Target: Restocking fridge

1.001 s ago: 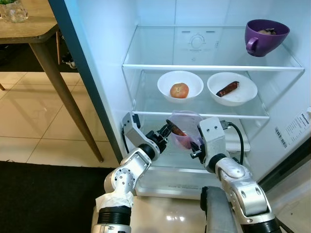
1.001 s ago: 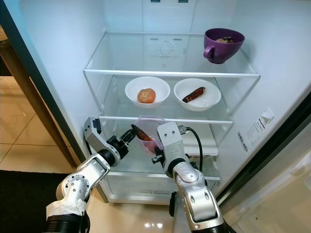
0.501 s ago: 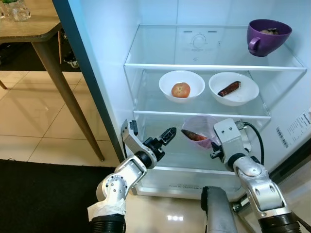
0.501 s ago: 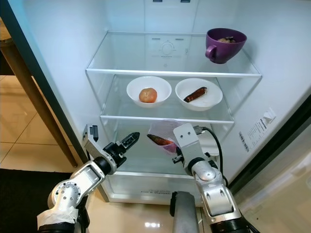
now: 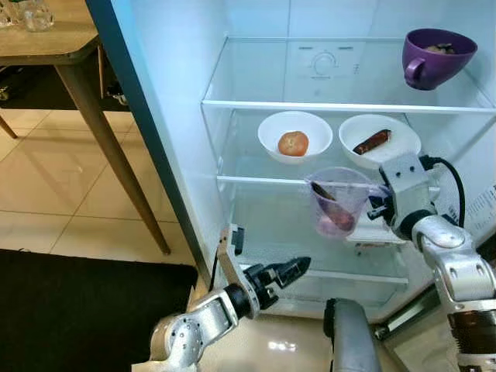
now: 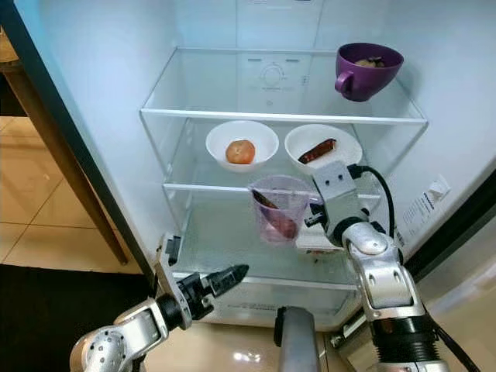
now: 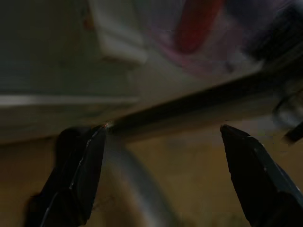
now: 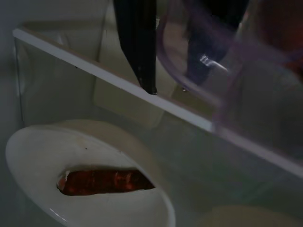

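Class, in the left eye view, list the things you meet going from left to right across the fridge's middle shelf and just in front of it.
Bowl with tomato → clear cup → bowl with sausage → right tool.

Wooden surface (image 5: 46,43) at upper left, outside the fridge, on a slanted dark leg (image 5: 116,159). Clear glassware (image 5: 35,14) stands at its far edge, cut off by the frame. Floor of glossy beige tiles (image 5: 54,201) with pale grout lines. Dark rug (image 5: 70,310) lies at lower left, just beside the tiles. Dim wheeled item (image 5: 116,94) beyond the leg, too small to identify.
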Robot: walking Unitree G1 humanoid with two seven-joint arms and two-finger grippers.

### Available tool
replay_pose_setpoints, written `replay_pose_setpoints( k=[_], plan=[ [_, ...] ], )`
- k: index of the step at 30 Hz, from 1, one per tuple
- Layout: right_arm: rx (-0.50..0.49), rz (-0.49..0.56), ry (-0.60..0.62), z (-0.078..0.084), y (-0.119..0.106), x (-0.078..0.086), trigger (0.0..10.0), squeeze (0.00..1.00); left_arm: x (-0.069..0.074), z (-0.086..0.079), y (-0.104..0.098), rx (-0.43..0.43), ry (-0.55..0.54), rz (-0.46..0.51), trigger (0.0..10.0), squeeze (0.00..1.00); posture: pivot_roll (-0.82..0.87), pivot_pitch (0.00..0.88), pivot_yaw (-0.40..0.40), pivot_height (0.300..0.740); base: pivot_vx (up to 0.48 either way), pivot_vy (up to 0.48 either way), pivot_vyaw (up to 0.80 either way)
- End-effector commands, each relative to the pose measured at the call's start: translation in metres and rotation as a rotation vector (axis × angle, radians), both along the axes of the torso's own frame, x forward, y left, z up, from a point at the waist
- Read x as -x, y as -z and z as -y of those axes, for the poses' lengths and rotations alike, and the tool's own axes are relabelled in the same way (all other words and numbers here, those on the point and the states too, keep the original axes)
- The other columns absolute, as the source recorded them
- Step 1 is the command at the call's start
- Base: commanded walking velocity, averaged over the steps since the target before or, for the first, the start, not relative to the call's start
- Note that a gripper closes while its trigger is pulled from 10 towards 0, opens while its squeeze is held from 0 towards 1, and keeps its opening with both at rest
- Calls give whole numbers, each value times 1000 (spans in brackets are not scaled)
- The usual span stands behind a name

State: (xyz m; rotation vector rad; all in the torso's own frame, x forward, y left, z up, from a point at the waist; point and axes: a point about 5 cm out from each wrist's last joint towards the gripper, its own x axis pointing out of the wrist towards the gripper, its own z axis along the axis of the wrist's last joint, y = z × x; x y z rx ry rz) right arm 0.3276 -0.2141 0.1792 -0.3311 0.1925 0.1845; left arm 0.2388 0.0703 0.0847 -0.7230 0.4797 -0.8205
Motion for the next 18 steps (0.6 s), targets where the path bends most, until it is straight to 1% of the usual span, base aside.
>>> replay_pose_setpoints(
  k=[1, 4, 5, 6, 8, 10, 11, 12, 14, 16, 17, 18],
  plan=[
    [-44, 30, -36, 3, -17, 0, 0, 0, 3, 1, -4, -84, 41, 107, 10000, 0, -3, 101, 23, 369, 0, 0, 0],
    [-66, 44, -67, 8, -29, 1, 0, 0, 4, 3, -8, -151, 62, 213, 10000, 0, -2, 104, 23, 369, 0, 0, 0],
    [-72, 50, -68, 10, -32, 2, 0, 0, 4, 4, -10, -166, 67, 239, 10000, 0, -2, 104, 23, 369, 0, 0, 0],
    [-72, 50, -68, 10, -32, 2, 0, 0, 4, 4, -10, -166, 67, 239, 10000, 0, -2, 104, 23, 369, 0, 0, 0],
    [-87, 75, -74, 15, -44, 3, 0, 0, 2, 6, -17, -229, 73, 361, 10000, 0, -1, 105, 22, 369, 0, 0, 0],
    [-89, 96, -82, 19, -51, 3, 0, 0, 1, 8, -24, -269, 75, 457, 10000, 0, 0, 104, 22, 369, 0, 0, 0],
    [-87, 101, -87, 20, -53, 4, 0, 0, 1, 9, -26, -277, 74, 484, 10000, 0, 0, 104, 22, 369, 0, 0, 0],
    [-87, 101, -87, 20, -53, 4, 0, 0, 1, 9, -26, -277, 74, 484, 10000, 0, 0, 104, 22, 369, 0, 0, 0],
    [-110, 110, -113, 20, -57, 6, 0, 0, 2, 12, -33, -311, 82, 567, 10000, 0, 1, 104, 22, 369, 0, 0, 0],
    [-118, 109, -124, 20, -57, 7, 0, 0, 3, 12, -34, -315, 83, 584, 10000, 0, 1, 104, 22, 369, 0, 0, 0],
    [-123, 126, -137, 21, -59, 8, 0, 0, 2, 12, -37, -322, 70, 614, 10000, 0, 2, 105, 23, 369, 0, 0, 0],
    [-123, 126, -137, 21, -59, 8, 0, 0, 2, 12, -37, -322, 70, 614, 10000, 0, 2, 105, 23, 369, 0, 0, 0]
  ],
)
